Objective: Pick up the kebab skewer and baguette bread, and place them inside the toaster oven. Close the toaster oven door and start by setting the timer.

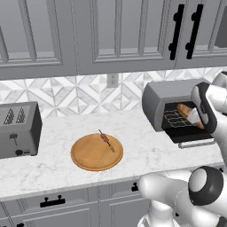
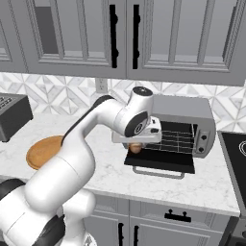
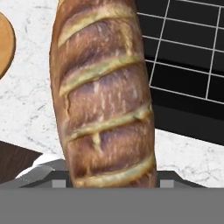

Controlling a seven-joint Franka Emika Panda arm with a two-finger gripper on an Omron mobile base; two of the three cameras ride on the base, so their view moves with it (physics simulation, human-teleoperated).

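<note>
From the left base view, the kebab skewer lies on the round wooden board on the counter, and the baguette bread hangs at the open toaster oven. From the right base view, the tool is clamped on the loaf above the lowered toaster oven door. The hand view shows the slashed crust beside the wire rack.

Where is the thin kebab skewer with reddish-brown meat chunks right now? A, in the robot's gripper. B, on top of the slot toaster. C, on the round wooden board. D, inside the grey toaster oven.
C: the thin kebab skewer lies on the round wooden board on the marble counter, while the gripper carries the golden-brown baguette.
</note>
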